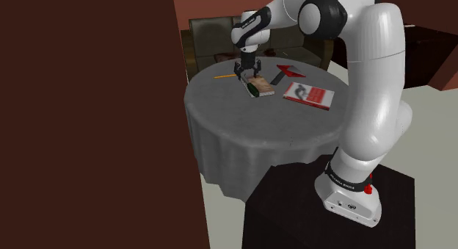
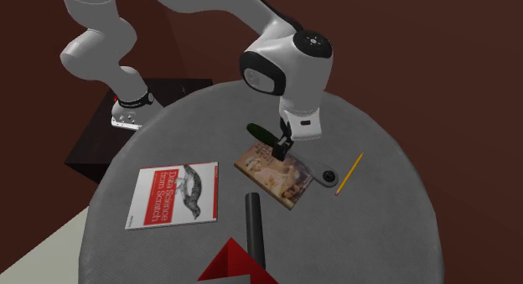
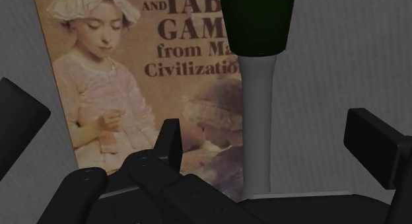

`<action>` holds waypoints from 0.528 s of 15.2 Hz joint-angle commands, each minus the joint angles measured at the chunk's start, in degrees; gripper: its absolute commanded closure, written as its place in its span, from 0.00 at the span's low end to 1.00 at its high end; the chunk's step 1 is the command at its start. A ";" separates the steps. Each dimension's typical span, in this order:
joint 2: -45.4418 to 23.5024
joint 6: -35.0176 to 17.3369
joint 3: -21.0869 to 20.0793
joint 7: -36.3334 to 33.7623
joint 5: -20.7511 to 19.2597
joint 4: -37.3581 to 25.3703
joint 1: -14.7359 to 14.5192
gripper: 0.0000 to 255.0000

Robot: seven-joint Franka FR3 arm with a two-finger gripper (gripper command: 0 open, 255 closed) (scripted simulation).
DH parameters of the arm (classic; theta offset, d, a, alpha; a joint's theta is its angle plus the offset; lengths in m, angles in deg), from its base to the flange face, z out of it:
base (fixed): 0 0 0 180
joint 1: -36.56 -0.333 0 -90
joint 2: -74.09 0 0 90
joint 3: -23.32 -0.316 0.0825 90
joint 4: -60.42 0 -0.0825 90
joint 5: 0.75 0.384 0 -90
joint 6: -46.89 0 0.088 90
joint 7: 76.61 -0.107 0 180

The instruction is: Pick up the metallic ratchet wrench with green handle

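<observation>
The ratchet wrench has a dark green handle and a grey metal shaft. It lies across the edge of a book with a girl on its cover, on the round grey table. In the second exterior view the green handle points toward the stand and the dark round head lies off the book. My black gripper hangs open just above the shaft, one finger on each side, neither touching it. The shoulder view has the gripper over the shaft.
A red and white book lies flat toward the stand. A tool with a black handle and a red head lies near the table's edge. A yellow pencil rests beside the wrench head. A brown wall stands close by.
</observation>
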 commanded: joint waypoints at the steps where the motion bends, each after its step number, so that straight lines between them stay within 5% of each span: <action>1: -0.88 -1.10 -0.10 0.06 0.22 0.21 0.07 0.00; 4: -1.44 -2.07 -0.18 0.15 0.36 0.62 0.11 0.00; 5: -1.43 -2.06 -0.18 0.12 0.36 0.63 0.09 1.00; 8: -1.52 -2.00 -0.19 0.12 0.37 0.48 0.10 1.00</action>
